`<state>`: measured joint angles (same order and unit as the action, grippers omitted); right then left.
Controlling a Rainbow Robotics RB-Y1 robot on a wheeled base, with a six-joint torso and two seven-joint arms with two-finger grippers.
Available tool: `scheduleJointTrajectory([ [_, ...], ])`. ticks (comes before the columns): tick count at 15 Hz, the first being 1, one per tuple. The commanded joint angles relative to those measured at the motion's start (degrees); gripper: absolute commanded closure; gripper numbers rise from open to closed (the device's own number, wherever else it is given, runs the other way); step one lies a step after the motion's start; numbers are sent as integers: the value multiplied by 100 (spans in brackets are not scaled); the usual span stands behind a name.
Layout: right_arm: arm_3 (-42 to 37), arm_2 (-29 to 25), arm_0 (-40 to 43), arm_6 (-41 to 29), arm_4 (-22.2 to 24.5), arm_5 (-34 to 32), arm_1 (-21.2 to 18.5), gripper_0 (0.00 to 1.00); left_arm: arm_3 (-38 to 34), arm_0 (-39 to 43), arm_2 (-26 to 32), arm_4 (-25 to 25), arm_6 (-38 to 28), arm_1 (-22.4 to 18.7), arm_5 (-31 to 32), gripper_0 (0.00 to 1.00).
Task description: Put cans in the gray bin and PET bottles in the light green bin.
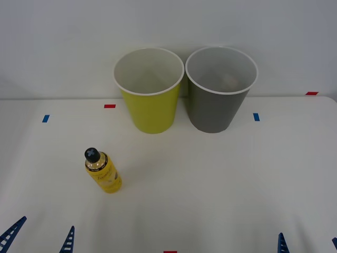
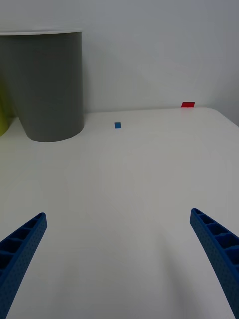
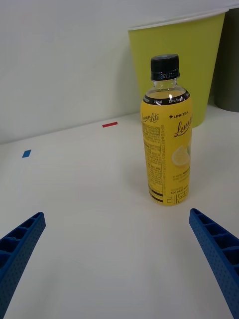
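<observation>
Standing upright, PET bottle [image 3: 166, 144] just ahead of left tool [image 3: 119, 259] | both tools wide open, empty

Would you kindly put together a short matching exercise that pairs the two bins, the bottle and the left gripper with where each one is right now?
Things:
1. light green bin
2. gray bin
3. PET bottle
4. left gripper

Places:
A. near table edge, open, short of the bottle
B. back of table, robot's right
C. upright, alone, robot's left
D. back of table, beside the gray one

Pairs: 1-D, 2-B, 3-C, 4-A

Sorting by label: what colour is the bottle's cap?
Black cap, clearest in the left wrist view.
</observation>
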<state>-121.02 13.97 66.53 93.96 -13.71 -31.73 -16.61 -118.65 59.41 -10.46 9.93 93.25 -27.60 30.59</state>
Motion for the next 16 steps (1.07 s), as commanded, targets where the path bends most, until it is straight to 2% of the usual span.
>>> scheduleJointTrajectory([
  [1,0,0,0,0,0,0,0,0,0,0,0,0,0,0,0,0],
  [16,0,0,0,0,0,0,0,0,0,0,0,0,0,0,0,0],
])
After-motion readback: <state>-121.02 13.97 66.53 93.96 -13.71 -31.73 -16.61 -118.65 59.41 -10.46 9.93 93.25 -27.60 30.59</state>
